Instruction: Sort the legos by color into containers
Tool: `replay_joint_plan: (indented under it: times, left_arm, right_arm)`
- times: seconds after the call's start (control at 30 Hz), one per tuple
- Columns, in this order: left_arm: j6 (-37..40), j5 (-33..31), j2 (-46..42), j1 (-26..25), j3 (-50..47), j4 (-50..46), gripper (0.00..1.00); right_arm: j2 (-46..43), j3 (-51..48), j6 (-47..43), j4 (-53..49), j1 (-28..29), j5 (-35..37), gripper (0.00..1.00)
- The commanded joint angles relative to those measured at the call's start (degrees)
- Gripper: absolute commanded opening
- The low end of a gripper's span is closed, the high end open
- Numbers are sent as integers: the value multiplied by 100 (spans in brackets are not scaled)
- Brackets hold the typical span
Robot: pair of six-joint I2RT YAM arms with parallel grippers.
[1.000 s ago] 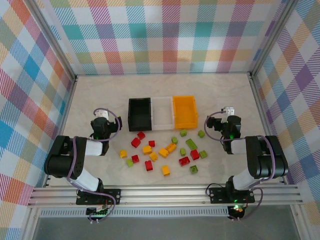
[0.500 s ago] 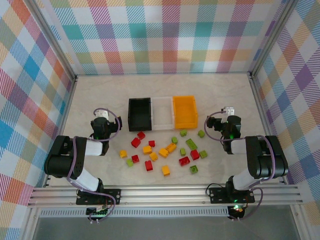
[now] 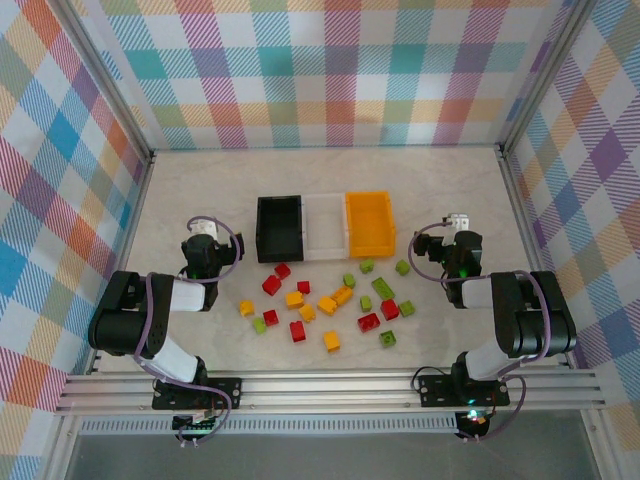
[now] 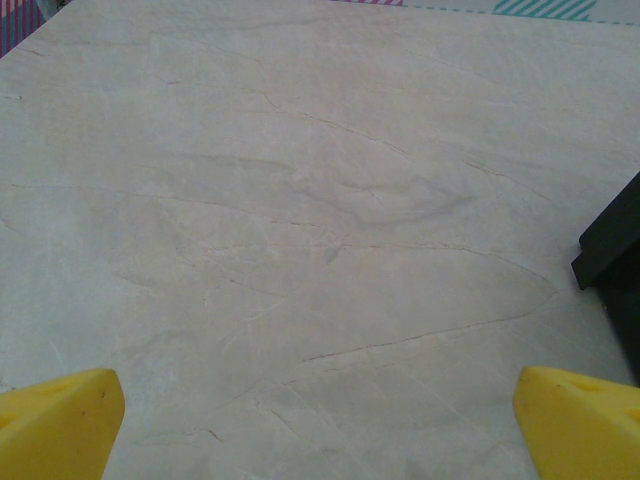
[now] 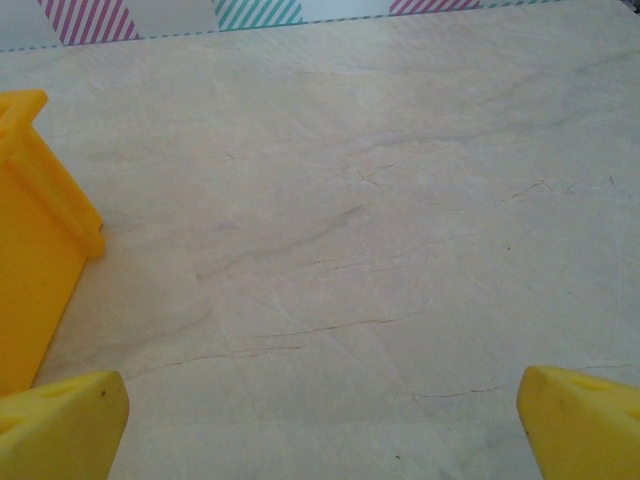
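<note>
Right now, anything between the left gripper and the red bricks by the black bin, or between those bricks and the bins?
Nothing visible. Only bare table separates the open left gripper from the two red bricks, and they lie just in front of the black bin with nothing between.

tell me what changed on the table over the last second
Nothing visibly changed. Both arms stay parked, with the left gripper and the right gripper open and empty. The small red, yellow-orange and lime green plastic studded bricks lie scattered where they were, in front of the black plastic bin, the white translucent plastic bin and the orange plastic bin, which all look empty.
</note>
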Motion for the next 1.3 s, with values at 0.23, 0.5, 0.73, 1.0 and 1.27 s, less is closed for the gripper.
replay_joint_plan:
  times: [0.23, 0.5, 0.73, 1.0, 1.27]
  left_arm:
    - [27, -27, -767, 26, 262, -928, 100]
    - [-1154, -1445, -1899, 40, 312, -1543, 100]
    - [-3636, -1802, -2403, 327, 575, -2528, 100]
    - [-4223, 71, -2602, 917, 646, -2628, 100]
    - [-4580, 967, -2764, 917, 814, -2673, 100]
  right_arm:
    - [-768, 338, -73, -945, -7, 68, 100]
    - [-1808, 865, 1126, -2963, 33, 877, 100]
    - [-1887, 1402, 2456, -4120, 113, 2318, 100]
    - [-2414, 626, 4179, -3220, -829, -414, 100]
    - [-2531, 1074, 3846, -4195, -800, -1607, 100]
